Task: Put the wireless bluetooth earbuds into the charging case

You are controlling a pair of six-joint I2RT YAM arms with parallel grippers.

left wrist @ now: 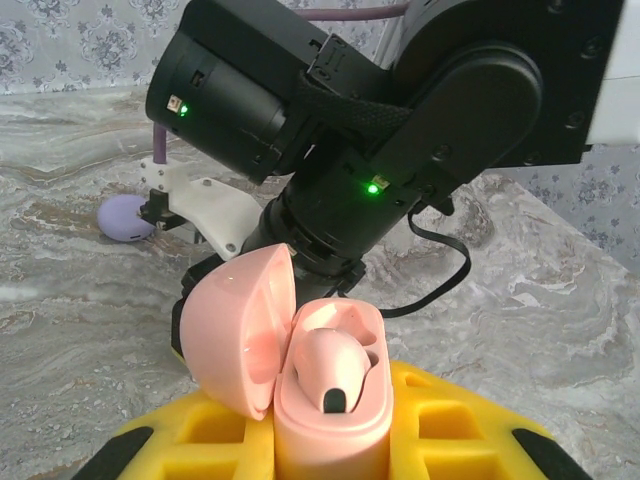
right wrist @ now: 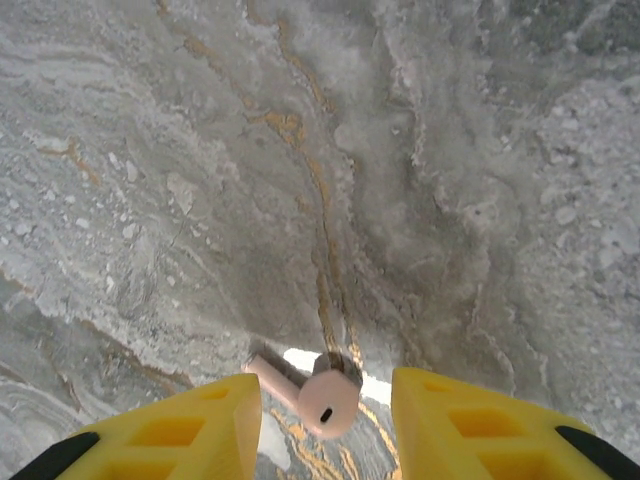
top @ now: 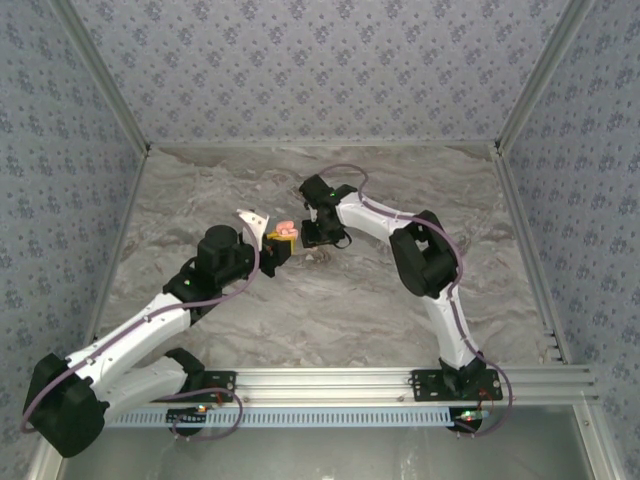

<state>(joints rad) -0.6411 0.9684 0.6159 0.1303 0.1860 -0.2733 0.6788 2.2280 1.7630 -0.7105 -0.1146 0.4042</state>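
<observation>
- The left gripper's [left wrist: 330,462] yellow ribbed fingers are clamping the lower body of the glossy pink plastic charging case [left wrist: 300,400]. They are holding it upright and off the table, probably so its mouth is facing up for loading.
- The case's rounded lid is standing swung open to the side, leaving both wells exposed.
- One small pink plastic earbud [left wrist: 335,365] is already sitting in a well of the case with its stem pointing down. The well beside it is showing bare, so by my reading the task is about half done.
- The second pink earbud [right wrist: 305,392] is lying on its side on the grey marble-patterned tabletop [right wrist: 200,200], near the case on the right arm's side.
- The right gripper [right wrist: 325,385] is hovering over that earbud with its yellow fingers apart. One is standing on each side and neither is touching it, a straddle that looks set up for a pinch.
- A rounded purple disc [left wrist: 125,217] is resting on the table beyond the case, well apart from it and seemingly not involved.
- The next move is probably calling for a careful close, since the earbud is small, smooth and likely to slip.
</observation>
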